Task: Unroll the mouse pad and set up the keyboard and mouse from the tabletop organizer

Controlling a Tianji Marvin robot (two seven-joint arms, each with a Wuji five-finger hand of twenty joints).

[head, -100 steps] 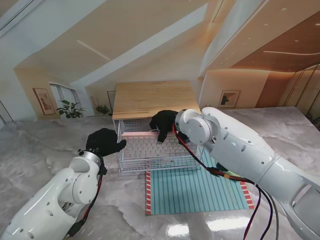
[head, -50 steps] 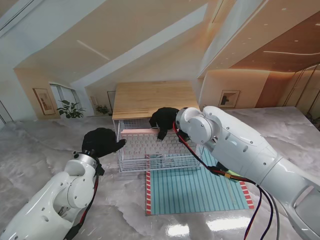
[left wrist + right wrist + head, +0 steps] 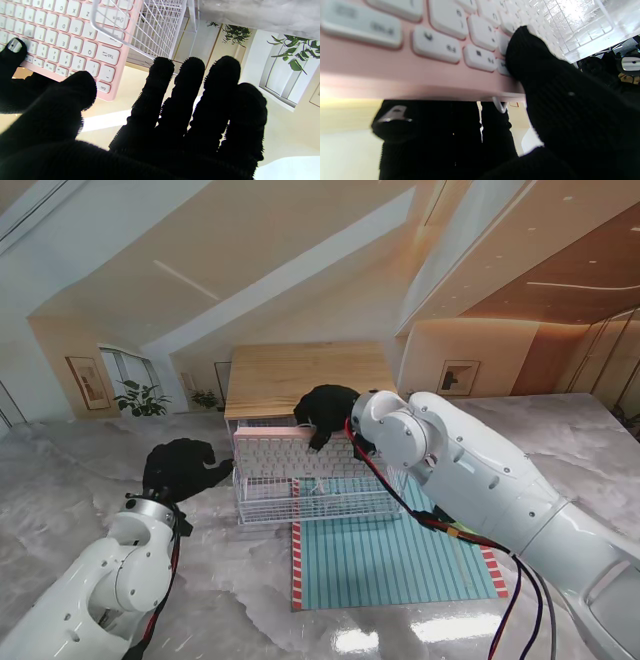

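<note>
— So, what's the surface and the room like?

— Glossy grey marble-look table [image 3: 80, 470], so shiny it mirrors the room: slanted white ceiling panels, warm wood trim, framed pictures, potted plants by a window.

— And on it, biggest first?

— A white wire organizer [image 3: 310, 502] with a pale wooden top [image 3: 310, 378] sits in the middle. Nearer to me, a teal ribbed mouse pad [image 3: 390, 560] with red-and-white striped edges lies flat and unrolled, its far edge reaching under the organizer.

— The keyboard?

— The pink keyboard [image 3: 290, 452] with white keys is tilted up at the organizer's upper level, partly out of the wire frame. The right hand [image 3: 325, 412] in a black glove grips its far edge: thumb on the keys, fingers under the pink rim, clear in the right wrist view.

— The left hand?

— The left hand [image 3: 180, 468] holds nothing, fingers spread, just left of the organizer.

— Any writing?

— In the left wrist view, key legends read upside down: Esc [image 3: 102, 88], Tab [image 3: 107, 54], Q, W, E, R, A, Z, X. No brand I can make out. The mouse I can't find.
</note>
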